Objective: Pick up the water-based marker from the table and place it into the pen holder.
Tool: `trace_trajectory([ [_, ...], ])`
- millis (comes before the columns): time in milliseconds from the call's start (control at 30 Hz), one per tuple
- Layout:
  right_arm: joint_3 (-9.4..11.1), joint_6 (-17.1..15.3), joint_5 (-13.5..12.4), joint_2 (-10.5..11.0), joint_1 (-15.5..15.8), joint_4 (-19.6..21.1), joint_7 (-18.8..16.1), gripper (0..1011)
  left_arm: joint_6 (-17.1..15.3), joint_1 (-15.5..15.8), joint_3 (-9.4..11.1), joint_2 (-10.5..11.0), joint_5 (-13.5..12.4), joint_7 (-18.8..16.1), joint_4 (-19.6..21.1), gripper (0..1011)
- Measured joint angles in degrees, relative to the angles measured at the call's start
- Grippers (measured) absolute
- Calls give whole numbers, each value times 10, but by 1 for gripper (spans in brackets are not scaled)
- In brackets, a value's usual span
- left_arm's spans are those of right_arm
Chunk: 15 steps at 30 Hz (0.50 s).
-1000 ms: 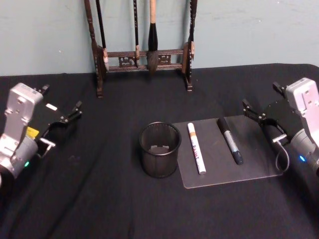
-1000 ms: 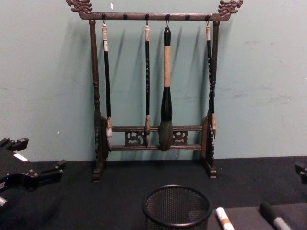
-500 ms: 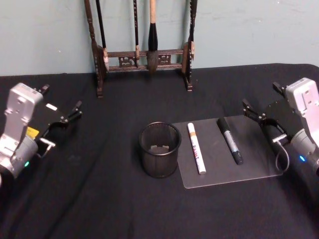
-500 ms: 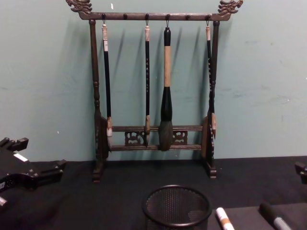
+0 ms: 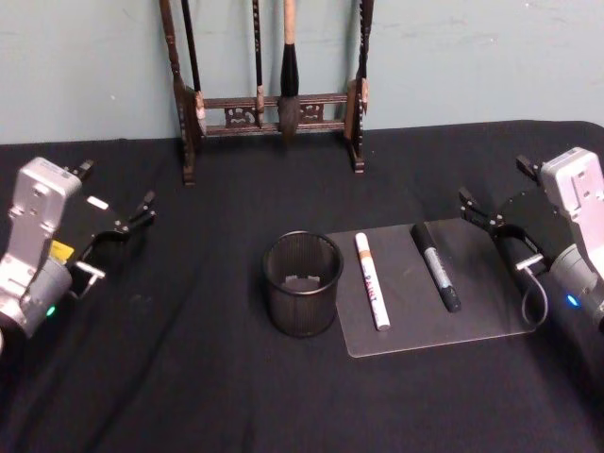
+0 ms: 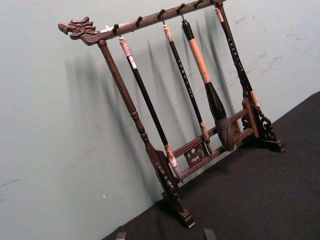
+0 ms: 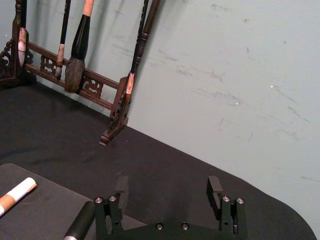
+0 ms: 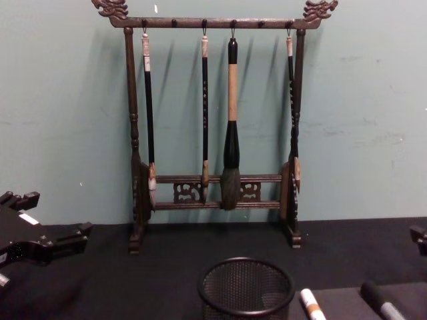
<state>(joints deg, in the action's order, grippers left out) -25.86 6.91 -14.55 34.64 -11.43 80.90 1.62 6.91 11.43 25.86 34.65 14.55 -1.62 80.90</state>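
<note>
1 round black wire-mesh pen holder point(image 5: 302, 283). 2 markers: 1 white with an orange band point(image 5: 371, 280), 1 black with a grey barrel point(image 5: 436, 266). 1 grey mat point(image 5: 415, 321). 1 tall dark wooden brush rack point(image 8: 133, 167) at 12 o'clock, carrying 4 hanging brushes point(image 8: 231, 127).

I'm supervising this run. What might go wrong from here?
The white marker and the dark marker lie side by side on the mat; the open right gripper may take the wrong one. The pen holder stands close beside the white marker, so a reaching finger may knock it. The left gripper is parked far left.
</note>
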Motion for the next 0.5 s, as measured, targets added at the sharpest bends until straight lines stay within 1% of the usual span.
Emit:
trace_trajectory([
  [500, 0, 0, 0, 0, 0, 0, 0, 1002, 0, 0, 0, 0, 0, 0, 0, 1001],
])
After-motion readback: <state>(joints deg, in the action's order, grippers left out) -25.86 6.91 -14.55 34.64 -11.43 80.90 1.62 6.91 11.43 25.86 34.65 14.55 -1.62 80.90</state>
